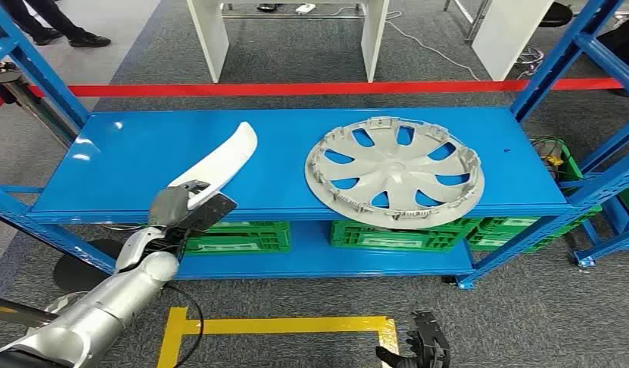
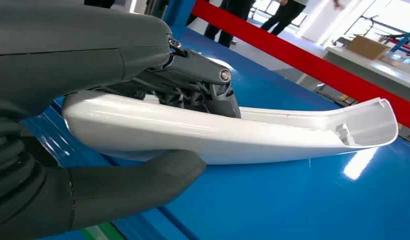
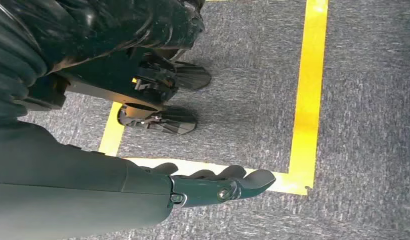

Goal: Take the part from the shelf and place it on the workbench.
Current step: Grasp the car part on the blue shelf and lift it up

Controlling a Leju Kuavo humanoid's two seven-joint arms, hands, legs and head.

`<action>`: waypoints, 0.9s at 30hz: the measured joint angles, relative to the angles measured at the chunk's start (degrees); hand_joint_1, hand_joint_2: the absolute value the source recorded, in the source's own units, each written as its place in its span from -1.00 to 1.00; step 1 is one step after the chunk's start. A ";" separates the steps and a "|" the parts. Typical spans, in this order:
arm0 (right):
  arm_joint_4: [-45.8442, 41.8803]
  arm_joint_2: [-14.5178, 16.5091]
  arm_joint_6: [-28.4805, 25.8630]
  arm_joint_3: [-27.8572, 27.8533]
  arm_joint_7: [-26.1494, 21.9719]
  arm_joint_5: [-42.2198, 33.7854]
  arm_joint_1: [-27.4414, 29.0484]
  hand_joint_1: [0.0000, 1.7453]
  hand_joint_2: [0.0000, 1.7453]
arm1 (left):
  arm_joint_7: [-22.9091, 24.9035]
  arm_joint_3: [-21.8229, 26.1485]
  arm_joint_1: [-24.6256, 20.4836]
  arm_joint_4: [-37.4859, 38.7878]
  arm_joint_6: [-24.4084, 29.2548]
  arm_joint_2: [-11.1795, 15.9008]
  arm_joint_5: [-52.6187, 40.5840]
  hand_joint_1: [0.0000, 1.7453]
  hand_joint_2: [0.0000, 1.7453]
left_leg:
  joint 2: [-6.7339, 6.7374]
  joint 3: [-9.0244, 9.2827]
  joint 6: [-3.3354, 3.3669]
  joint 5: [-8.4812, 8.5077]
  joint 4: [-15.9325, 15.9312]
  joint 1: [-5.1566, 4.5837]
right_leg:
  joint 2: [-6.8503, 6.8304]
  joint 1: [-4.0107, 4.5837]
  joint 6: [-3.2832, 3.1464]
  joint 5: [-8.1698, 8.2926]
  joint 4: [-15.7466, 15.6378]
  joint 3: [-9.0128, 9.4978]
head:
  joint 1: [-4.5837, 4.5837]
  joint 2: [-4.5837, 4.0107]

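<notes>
White part (image 1: 223, 157) gripped by left hand (image 1: 181, 208), over shelf (image 1: 127, 153)

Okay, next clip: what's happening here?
The robot's left hand grips the near end of a long white curved part at the front edge of the blue shelf, thumb under and fingers over it. A grey wheel cover lies untouched to its right. The right hand hangs open over the grey floor.

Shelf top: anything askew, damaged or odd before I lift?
Nothing looks damaged or spilled. The white trim part lies diagonally, its near end gripped by the left hand. The grey hubcap lies with its near rim slightly over the blue shelf front edge, well apart from the part.
</notes>
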 joint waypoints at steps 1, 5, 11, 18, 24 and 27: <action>0.00 0.00 0.00 0.00 0.00 0.01 0.00 -1.00 1.00 | -0.02 0.02 -0.04 0.04 0.04 -0.02 0.07 1.00 1.00 | 0.00 0.00 0.00 0.00 0.00 0.00 | 0.00 0.00 0.00 0.00 0.00 0.00 | 0.00 0.00; -0.02 0.00 0.00 0.00 0.01 0.09 -0.03 -1.00 1.00 | -0.33 0.19 -0.33 0.21 0.70 -0.18 0.28 1.00 1.00 | 0.00 0.00 0.00 0.00 0.00 0.00 | -0.02 0.00 0.00 0.00 0.00 0.01 | -0.01 0.00; -0.02 0.03 -0.02 0.00 0.07 0.31 -0.04 -1.00 1.00 | -2.74 0.50 -0.24 0.26 3.75 -0.70 0.80 1.00 1.00 | 0.00 0.01 0.00 0.00 0.00 0.00 | -0.02 0.00 0.00 0.00 0.01 0.02 | 0.00 0.00; -0.07 0.12 -0.04 0.00 0.08 0.61 -0.05 -1.00 1.00 | -4.97 1.03 0.14 0.04 6.79 -1.16 0.89 1.00 1.00 | 0.00 0.00 0.00 0.00 0.00 0.00 | 0.00 0.00 0.00 0.00 0.01 0.00 | -0.01 0.00; -0.10 0.13 0.13 -0.02 0.07 1.15 -0.07 -1.00 1.00 | -9.77 2.01 0.72 -4.89 13.83 -1.05 -0.62 1.00 1.00 | -0.01 -0.02 0.00 0.00 0.00 0.00 | -0.02 0.00 0.00 0.00 0.01 0.00 | 0.01 0.00; -0.13 0.13 0.31 -0.02 0.07 1.19 -0.12 -1.00 1.00 | -10.43 2.38 0.92 -7.28 14.41 -0.84 -0.86 1.00 1.00 | -0.01 -0.02 0.00 0.00 0.00 0.00 | -0.01 0.00 0.00 0.00 0.01 0.00 | 0.00 0.00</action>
